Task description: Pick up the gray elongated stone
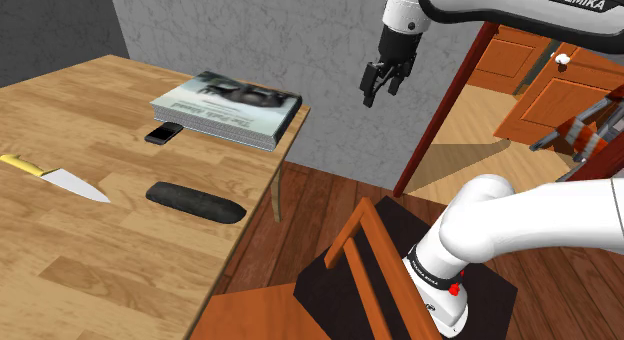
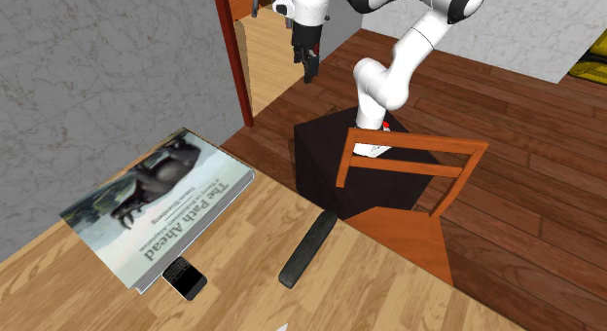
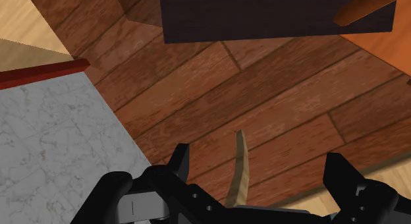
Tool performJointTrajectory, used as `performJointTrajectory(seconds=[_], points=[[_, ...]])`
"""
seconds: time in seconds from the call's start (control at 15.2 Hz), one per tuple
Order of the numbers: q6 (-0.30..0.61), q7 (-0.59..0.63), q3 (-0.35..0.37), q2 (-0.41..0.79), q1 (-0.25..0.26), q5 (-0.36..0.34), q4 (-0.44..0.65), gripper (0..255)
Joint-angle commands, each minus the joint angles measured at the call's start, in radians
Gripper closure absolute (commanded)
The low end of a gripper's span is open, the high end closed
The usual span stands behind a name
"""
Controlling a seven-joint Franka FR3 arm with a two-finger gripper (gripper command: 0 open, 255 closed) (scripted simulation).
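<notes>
- While hanging in mid-air past the table's end, clasps nothing: gripper (image 1: 376,92) open, its two black fingers (image 3: 182,160) standing well apart.
- Straight beneath the gripper, seen between those fingers: brown plank floor (image 3: 276,97), plus a thin pale strip (image 3: 240,167) touched by neither finger; cannot tell what it is.
- Down and to one side of the gripper: a grey marbled wall (image 3: 59,143), edged by a dark red door frame (image 3: 39,71).
- Below the gripper on the arm's side: the black box stand (image 2: 321,154), with an orange-brown wooden chair (image 2: 418,141) set against it.
- Well apart from the gripper and much lower: the dark gray elongated stone (image 1: 195,202), lying flat on the wooden table (image 1: 100,268) close to the edge that faces the chair, untouched.
- Beyond the stone, farther still from the gripper: a knife (image 1: 55,176) with a yellow handle, flat on the table, blade tip toward the stone but apart from it.
- On the table corner nearest the gripper: a thick book (image 1: 228,106) with a dark picture on its cover, lying flat.
- Past the book, on its side away from the gripper: a small black phone (image 1: 163,133), just beside the book's edge.
</notes>
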Motion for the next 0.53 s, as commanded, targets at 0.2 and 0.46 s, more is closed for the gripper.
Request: performJointTrajectory(seconds=[0.2,0.46], points=[[0.058,0.018,0.027,0.062,0.024,0.038,-0.008,0],[0.135,0.038,0.064,0.154,0.056,0.084,-0.005,0]])
